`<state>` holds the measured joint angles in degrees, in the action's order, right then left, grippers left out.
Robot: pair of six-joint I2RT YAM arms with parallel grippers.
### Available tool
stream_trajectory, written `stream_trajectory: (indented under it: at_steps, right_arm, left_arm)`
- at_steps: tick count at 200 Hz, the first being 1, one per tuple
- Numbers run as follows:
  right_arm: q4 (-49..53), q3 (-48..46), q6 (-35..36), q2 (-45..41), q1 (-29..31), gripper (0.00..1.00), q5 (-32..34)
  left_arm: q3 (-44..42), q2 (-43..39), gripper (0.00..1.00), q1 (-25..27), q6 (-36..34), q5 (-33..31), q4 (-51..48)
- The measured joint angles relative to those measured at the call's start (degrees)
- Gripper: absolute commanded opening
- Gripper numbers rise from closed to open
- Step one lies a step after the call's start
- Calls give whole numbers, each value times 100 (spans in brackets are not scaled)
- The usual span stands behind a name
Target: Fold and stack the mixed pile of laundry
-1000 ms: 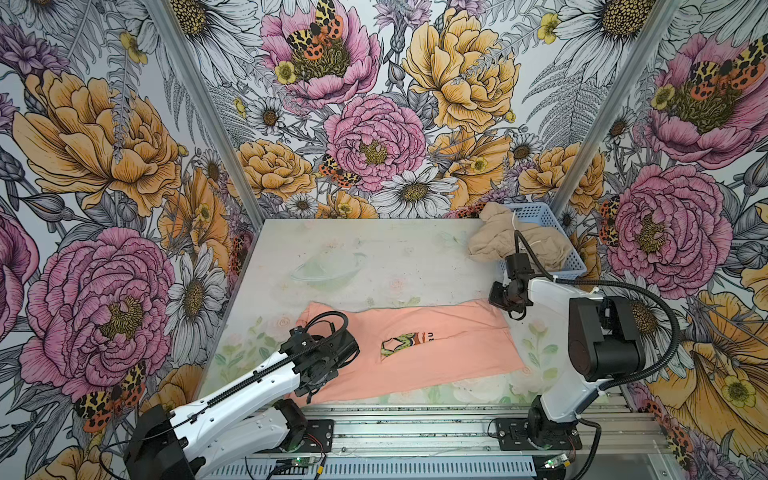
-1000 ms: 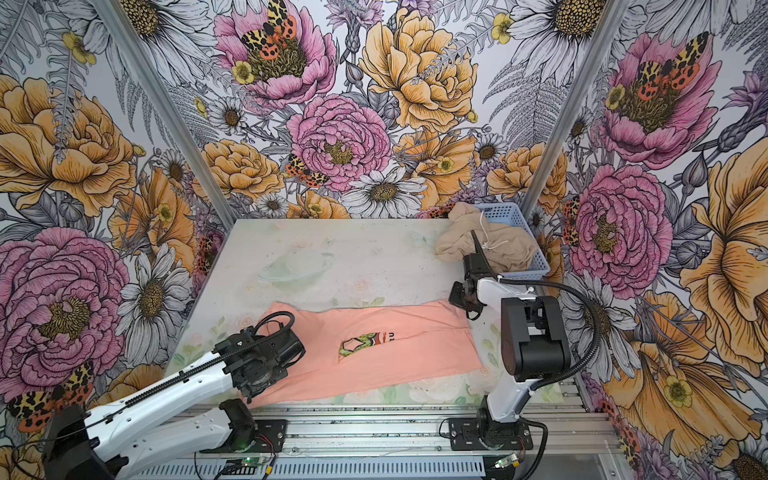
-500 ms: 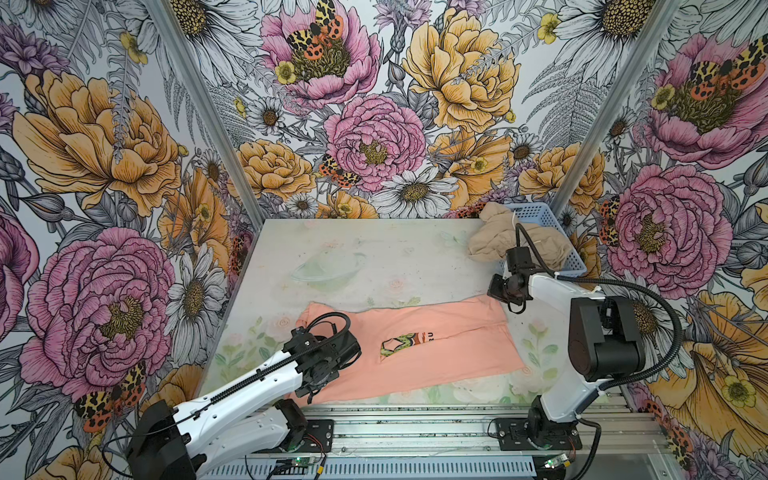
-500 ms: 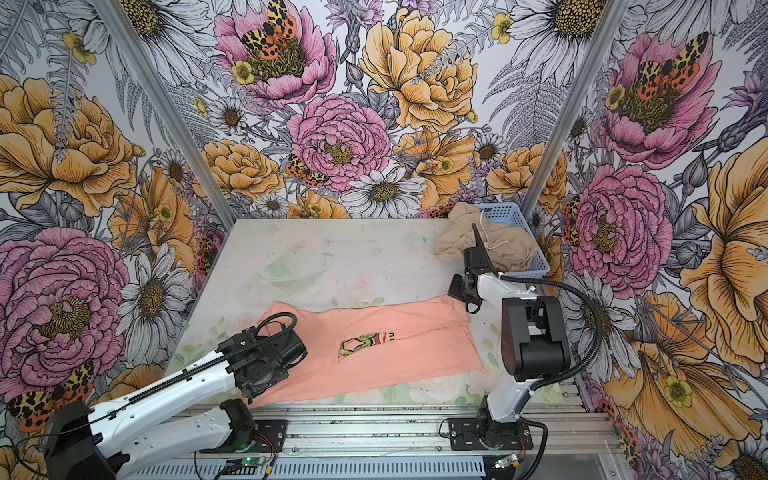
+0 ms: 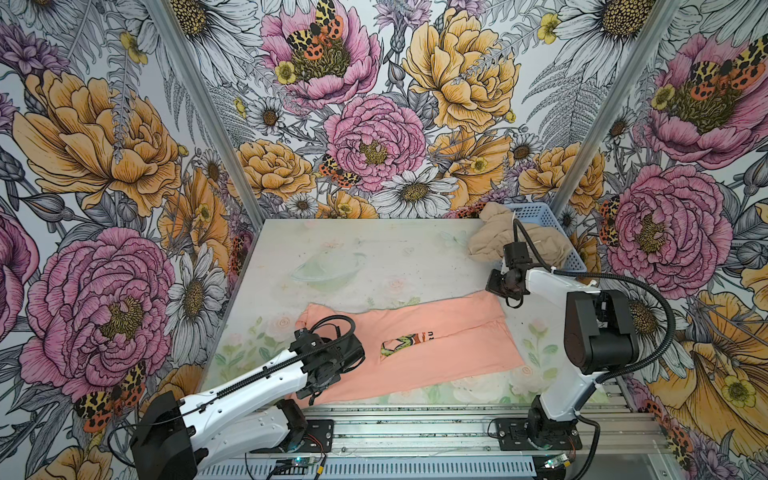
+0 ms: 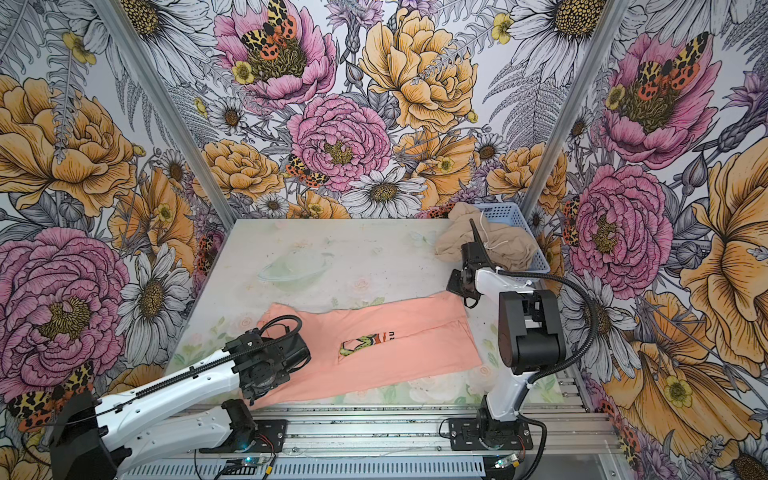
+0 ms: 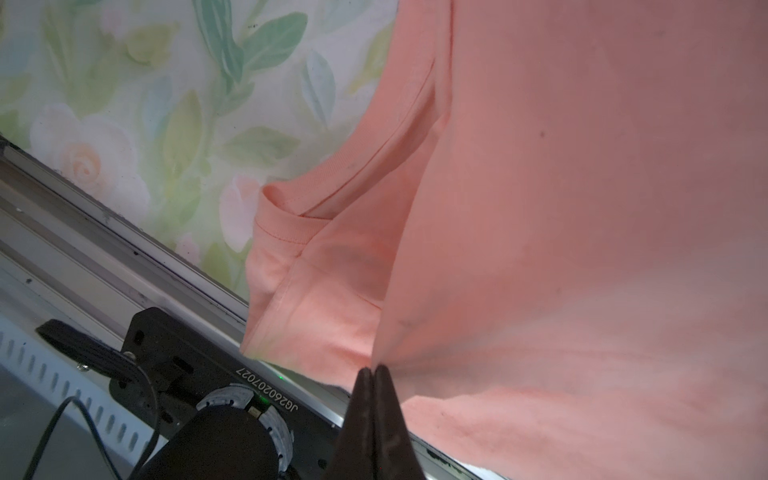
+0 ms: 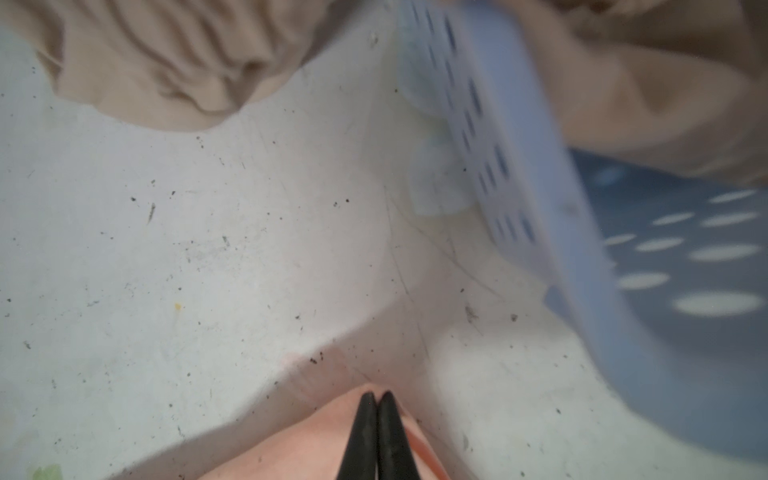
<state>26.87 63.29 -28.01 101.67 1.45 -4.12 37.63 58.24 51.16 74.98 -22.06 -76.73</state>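
The bench [image 5: 353,249] [image 6: 332,249], printed with pale flowers, is filling the floor of the booth in both top views. The peach-pink T-shirt [image 5: 457,357] [image 6: 415,365] is lying across the bench's near half as a long band running left to right. Its right end is angling toward the far side, near but apart from the other garment.

The left arm [image 5: 249,386] [image 6: 187,382] is reaching in from the near left over the T-shirt's left end. The right arm [image 5: 598,332] [image 6: 528,332] is standing at the near right and bending its wrist down at the T-shirt's far right corner.

The beige garment [image 5: 486,245] [image 6: 453,245] is sitting crumpled in the far right corner. It is heaped in the light blue basket [image 5: 536,212] [image 6: 505,212] and spilling over the basket's left rim onto the bench.

The green-brown graphic [image 5: 405,343] [image 6: 365,343] is showing near the T-shirt's middle, partly tucked under a fold. 1 white drawstring [image 6: 484,224] is trailing over the beige garment.

The left jaws are pressing together on the T-shirt's near left edge, just above the metal rail [image 7: 104,232], and the cloth is puckering toward their tips. The right jaws are pressing together too, clamping the tip of the T-shirt's corner just above the bench. The basket and beige garment are lying near them but apart.
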Motion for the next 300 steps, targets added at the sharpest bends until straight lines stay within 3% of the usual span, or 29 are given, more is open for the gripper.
stream_trajectory:
  at_steps: [15, 43, 80, 104, 138, 159, 197, 217, 300]
  right_arm:
    - [2, 2, 0, 81, 0, 0, 0]
    - [24, 2, 2, 120, 0, 14, 0]
    - [164, -15, 9, -70, 9, 24, 81]
    - [256, -133, 20, -457, 66, 27, 127]
    - [420, -319, -48, -984, 437, 28, 168]
    - [417, -319, -120, -1038, 837, 29, 136]
    - [431, -184, -157, -756, 1445, 29, 46]
    - [407, -44, -155, -433, 1587, 29, 31]
    - [413, 44, -151, -63, 1582, 28, 162]
  left_arm:
    - [0, 76, 0, 13, 13, -7, 2]
    - [0, 166, 0, 39, 13, -9, 2]
    - [7, -9, 38, 39, 61, -24, -57]
    - [136, -273, 50, 39, 164, -66, -153]
    - [756, -299, 56, -129, 35, -225, -205]
    - [1069, -179, 57, -761, -365, -334, -96]
    - [1097, -74, 52, -2787, -1801, -203, 887]
    - [955, 120, 48, -3506, -2424, 28, 1657]
    - [1056, 2149, 45, -4164, -3871, 289, 3836]
